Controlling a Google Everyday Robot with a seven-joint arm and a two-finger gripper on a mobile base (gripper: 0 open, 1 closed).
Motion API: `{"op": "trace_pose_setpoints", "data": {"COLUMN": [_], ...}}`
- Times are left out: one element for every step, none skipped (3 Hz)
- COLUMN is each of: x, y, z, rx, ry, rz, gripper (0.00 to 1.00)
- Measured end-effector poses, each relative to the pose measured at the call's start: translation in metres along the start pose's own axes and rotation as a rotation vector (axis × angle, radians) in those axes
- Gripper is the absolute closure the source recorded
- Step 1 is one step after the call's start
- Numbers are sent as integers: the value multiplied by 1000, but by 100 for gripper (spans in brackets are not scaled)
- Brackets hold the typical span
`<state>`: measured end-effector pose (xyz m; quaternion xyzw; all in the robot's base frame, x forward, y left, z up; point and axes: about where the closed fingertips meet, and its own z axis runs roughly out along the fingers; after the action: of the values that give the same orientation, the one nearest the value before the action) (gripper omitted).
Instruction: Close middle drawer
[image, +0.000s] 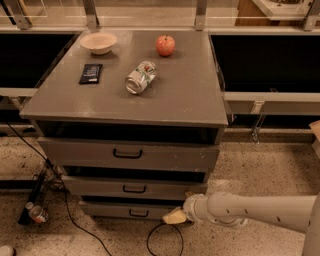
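Observation:
The grey cabinet (190, 95) has three drawers. The middle drawer (100, 187), with a small black bar handle (134, 189), has its front sitting close under the top drawer (75, 150) and only slightly forward of it. The bottom drawer (110, 210) is below it. My gripper (172, 216), with pale yellow tips, is low near the floor. It is in front of the right end of the bottom drawer, just below the middle drawer's right corner. My white arm (250, 210) reaches in from the right.
On the cabinet top lie a bowl (98, 42), an apple (165, 45), a tipped can (140, 77) and a black packet (91, 73). Cables (55, 185) and a small bottle (36, 213) lie on the floor at left. A black cable loop (150, 245) lies under the gripper.

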<state>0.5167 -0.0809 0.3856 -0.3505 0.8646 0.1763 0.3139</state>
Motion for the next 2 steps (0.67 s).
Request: {"op": "trace_pose_setpoints", "data": {"x": [0, 0], "y": [0, 0], "z": [0, 0], "rx": [0, 0], "ry": [0, 0], "rz": [0, 0], "gripper": [41, 65]}}
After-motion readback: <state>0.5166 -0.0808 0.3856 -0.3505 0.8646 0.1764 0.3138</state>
